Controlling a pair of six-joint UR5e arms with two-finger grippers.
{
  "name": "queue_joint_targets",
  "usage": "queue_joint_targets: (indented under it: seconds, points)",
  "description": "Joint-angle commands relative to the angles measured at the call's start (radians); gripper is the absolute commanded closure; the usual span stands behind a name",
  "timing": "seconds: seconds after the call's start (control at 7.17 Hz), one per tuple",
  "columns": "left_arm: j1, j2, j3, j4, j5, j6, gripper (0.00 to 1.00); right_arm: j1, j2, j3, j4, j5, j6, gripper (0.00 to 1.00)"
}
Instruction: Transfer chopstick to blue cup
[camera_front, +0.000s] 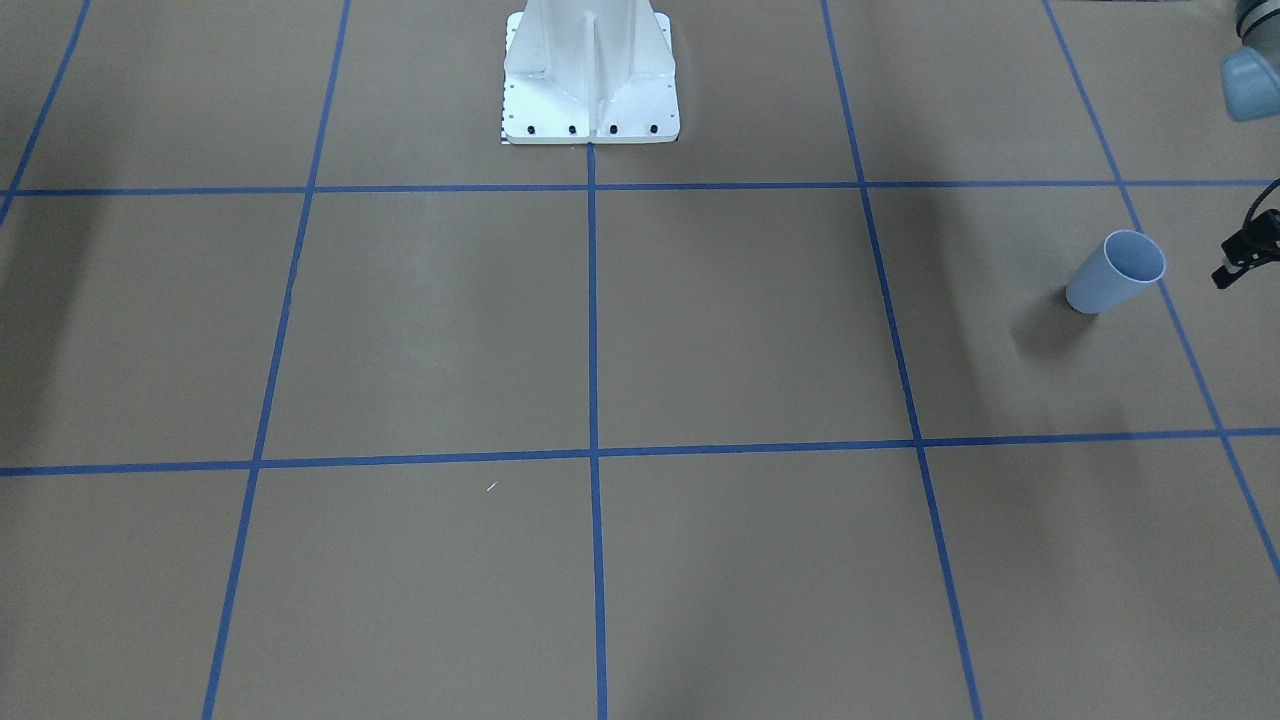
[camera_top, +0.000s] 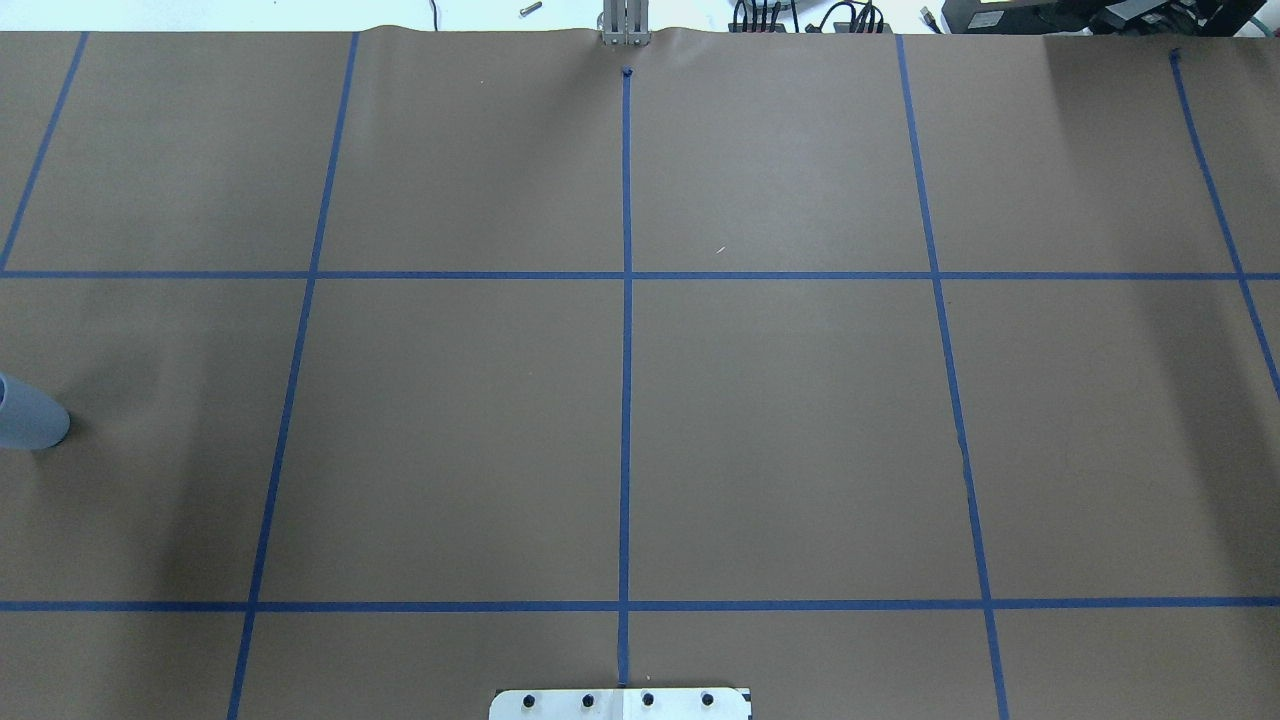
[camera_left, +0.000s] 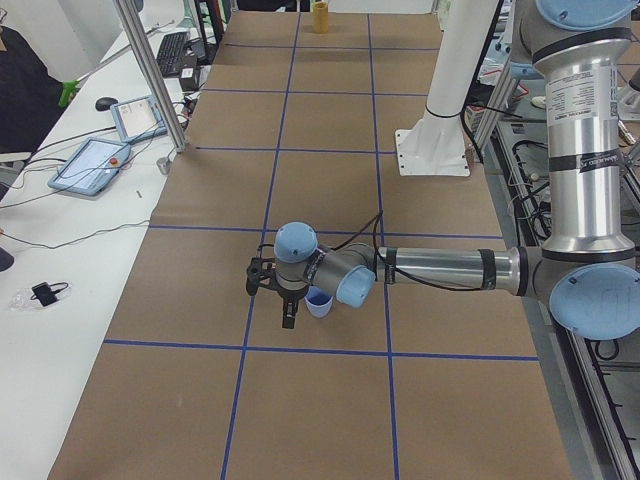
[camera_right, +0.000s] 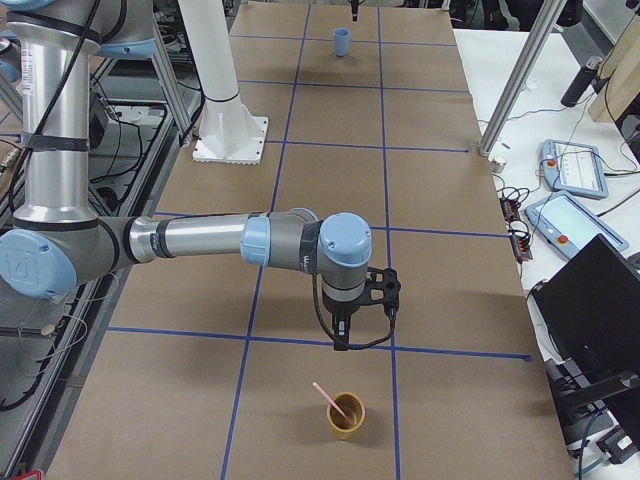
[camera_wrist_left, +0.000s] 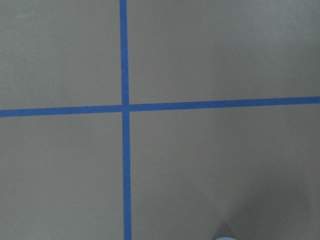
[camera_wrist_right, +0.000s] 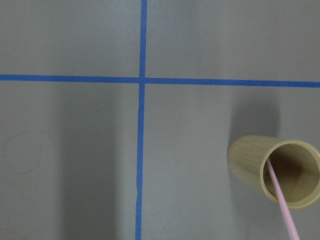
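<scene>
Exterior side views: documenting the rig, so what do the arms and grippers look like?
The left arm and right arm are silver tubes with pale-blue joint caps. The left gripper and right gripper are black, with black wrist cables. A printed label marks the left arm.

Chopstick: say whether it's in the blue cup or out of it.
Out. The chopstick leans in the tan cup, its upper end sticking out past the rim; the blue cup shows nothing inside.

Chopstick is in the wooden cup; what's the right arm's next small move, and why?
Probably shift the right gripper over the upper end of the chopstick: it leans in the wooden cup, and the gripper hangs beside that cup, not above it.
</scene>
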Motion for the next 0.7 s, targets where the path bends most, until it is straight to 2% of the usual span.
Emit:
queue_joint_targets:
  seconds: [0.0, 0.56]
  points:
    - [0.049, 0.016, 0.0, -0.029, -0.036, -0.017, 0.02, 0.0, -0.005, 0.001, 0.0, -0.001, 0.0, 0.0]
    - [0.111, 0.018, 0.012, -0.023, -0.037, -0.015, 0.02, 0.0, 0.002, -0.001, 0.0, -0.002, 0.0, 0.0]
